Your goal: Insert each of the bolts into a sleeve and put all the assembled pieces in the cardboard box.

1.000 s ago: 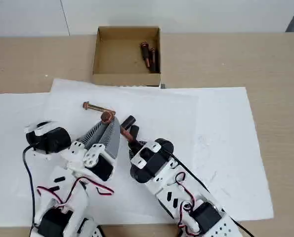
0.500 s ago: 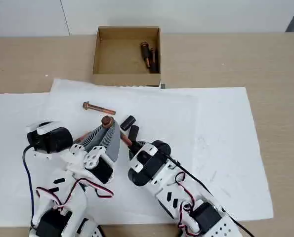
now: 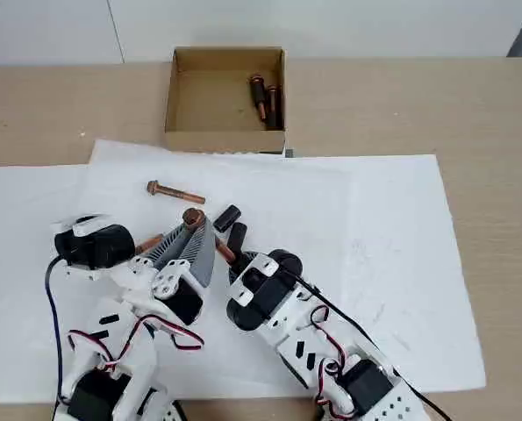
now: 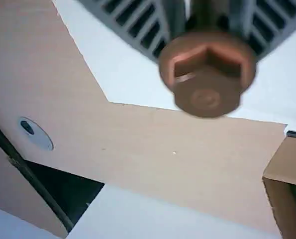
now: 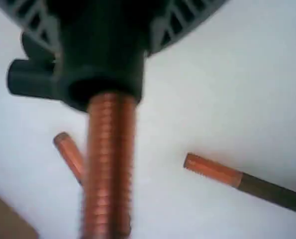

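Two pieces are in hand nearest you: the left gripper [image 4: 202, 22] has its jaws closed on a copper hex-head bolt [image 4: 206, 74], the right gripper [image 5: 105, 45] on a black cylindrical sleeve [image 5: 105, 79] with a threaded shank [image 5: 108, 164] inside. Beyond, two spare black sleeves [image 3: 226, 217] and two loose copper bolts [image 3: 175, 191] await pairing. Farthest, the brown cardboard box [image 3: 225, 140] holds what look like two finished assemblies [image 3: 259, 95].

Left wrist view: bolt [image 4: 206, 74] blurred, shank hidden behind head; cardboard box [image 4: 289, 164] cut off at edge.
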### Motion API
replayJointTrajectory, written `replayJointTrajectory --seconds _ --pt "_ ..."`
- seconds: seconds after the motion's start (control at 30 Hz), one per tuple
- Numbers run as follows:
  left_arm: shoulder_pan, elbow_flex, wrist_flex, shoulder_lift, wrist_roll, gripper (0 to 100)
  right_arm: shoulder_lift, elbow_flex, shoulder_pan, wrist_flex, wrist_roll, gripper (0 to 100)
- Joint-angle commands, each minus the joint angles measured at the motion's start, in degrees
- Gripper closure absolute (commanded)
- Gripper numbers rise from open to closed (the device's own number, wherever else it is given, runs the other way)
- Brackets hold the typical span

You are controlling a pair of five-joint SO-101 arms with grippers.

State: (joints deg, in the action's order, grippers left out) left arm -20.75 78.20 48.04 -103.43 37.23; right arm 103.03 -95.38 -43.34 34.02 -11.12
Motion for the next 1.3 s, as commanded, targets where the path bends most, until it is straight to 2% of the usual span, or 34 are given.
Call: replayJointTrajectory --seconds 0.0,0.17,0.43,0.67,0.97,1.27 --pt "-0.44 0.75 -0.62 -0.62 -0.18 99 0.57 1.41 -0.48 -0.48 -0.70 99.5" --pt "-1.67 2.59 -3.69 -0.62 -0.26 99 0.57 1.41 -3.12 -0.48 -0.70 99.5" --pt "-5.10 2.86 -3.69 -0.53 -6.24 99 0.57 1.41 -2.86 -0.92 -0.88 99.5" --pt "-5.10 2.86 -3.60 -0.53 -10.73 99 0.57 0.88 -2.86 -4.44 -6.68 99.5" --pt "-5.19 2.77 1.58 -0.70 -10.64 99 0.57 0.79 -2.86 -4.44 -6.51 99.5" --pt "-5.10 2.77 -1.23 -0.70 -5.45 99 0.57 -0.26 -2.86 -4.53 -6.33 99.5"
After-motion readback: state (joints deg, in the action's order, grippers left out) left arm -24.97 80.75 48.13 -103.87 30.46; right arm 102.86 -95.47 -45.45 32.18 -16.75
